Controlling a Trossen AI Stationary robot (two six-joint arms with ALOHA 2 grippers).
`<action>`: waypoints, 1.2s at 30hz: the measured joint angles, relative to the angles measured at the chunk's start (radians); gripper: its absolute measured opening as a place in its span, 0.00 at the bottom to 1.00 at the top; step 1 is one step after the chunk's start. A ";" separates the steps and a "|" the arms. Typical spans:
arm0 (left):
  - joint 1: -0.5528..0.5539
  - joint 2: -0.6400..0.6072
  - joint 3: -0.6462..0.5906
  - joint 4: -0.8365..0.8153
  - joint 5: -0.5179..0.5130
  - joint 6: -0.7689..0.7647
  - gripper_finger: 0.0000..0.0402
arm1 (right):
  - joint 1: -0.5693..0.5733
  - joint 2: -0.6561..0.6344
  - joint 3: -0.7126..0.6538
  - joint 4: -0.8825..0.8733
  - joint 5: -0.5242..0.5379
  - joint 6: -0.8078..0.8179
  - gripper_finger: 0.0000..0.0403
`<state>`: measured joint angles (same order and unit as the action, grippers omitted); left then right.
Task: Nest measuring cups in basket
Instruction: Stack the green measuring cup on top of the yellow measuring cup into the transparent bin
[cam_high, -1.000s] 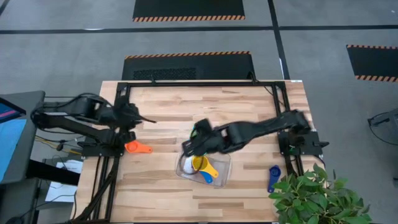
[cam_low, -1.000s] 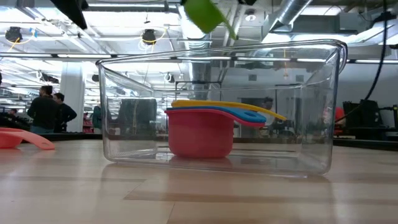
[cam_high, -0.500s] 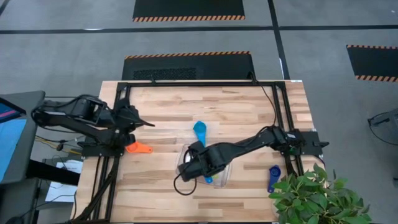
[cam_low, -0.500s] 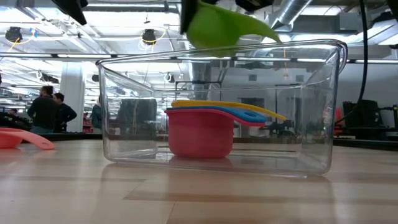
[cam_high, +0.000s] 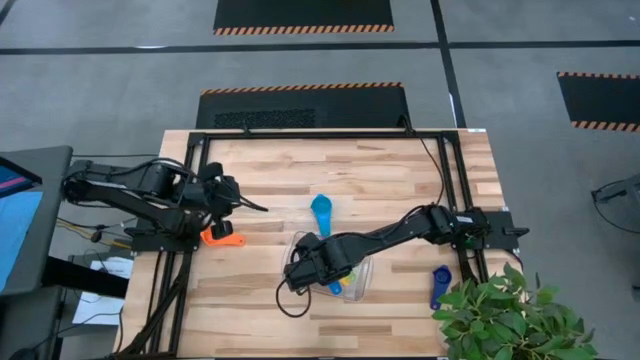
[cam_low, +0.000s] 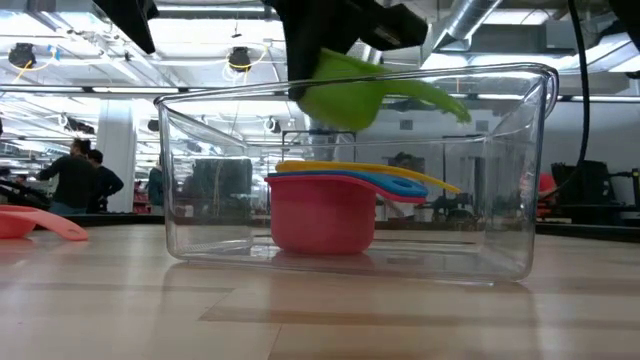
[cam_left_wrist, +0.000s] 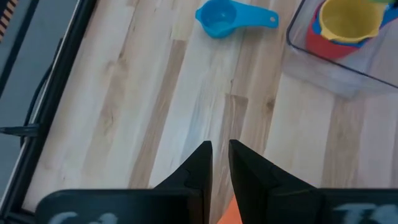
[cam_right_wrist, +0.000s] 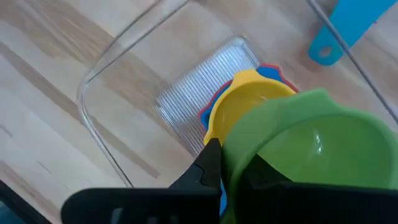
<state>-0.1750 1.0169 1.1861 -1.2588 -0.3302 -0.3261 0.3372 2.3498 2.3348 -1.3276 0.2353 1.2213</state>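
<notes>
The green measuring cup is in my right gripper, which is shut on it just above the clear basket. Inside the basket a red, blue and yellow stack of cups sits on the floor. A light blue cup lies on the table beyond the basket. The orange cup lies by the left edge, and my slightly open left gripper hovers over it. A dark blue cup lies near the right edge. My right gripper holds the green cup by the bowl's wall, with one finger outside the bowl and the other inside. The fingers come from above, pointing down. The cup is lifted clear at about rim height of the basket, over the stack, its handle pointing toward the table's right.
A potted plant stands at the near right corner. A black frame borders the wooden table. In the low view, people stand in the room far behind.
My right gripper has carried the green cup from the basket's far side toward the near edge and down, until it hangs at rim height over the stack. My left gripper has shifted a little toward the table's right, above the orange cup.
</notes>
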 joint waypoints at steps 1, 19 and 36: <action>0.000 0.007 0.000 0.001 0.003 -0.002 0.11 | -0.001 0.006 0.003 0.010 0.000 0.000 0.05; -0.001 0.030 0.000 0.001 0.004 -0.027 0.11 | -0.026 0.092 -0.001 0.084 -0.097 -0.026 0.14; -0.001 0.030 0.000 0.001 0.002 -0.077 0.11 | -0.031 0.084 -0.001 0.080 -0.171 -0.298 0.17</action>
<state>-0.1757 1.0473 1.1858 -1.2580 -0.3283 -0.4034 0.3062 2.4343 2.3341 -1.2472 0.0647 0.9229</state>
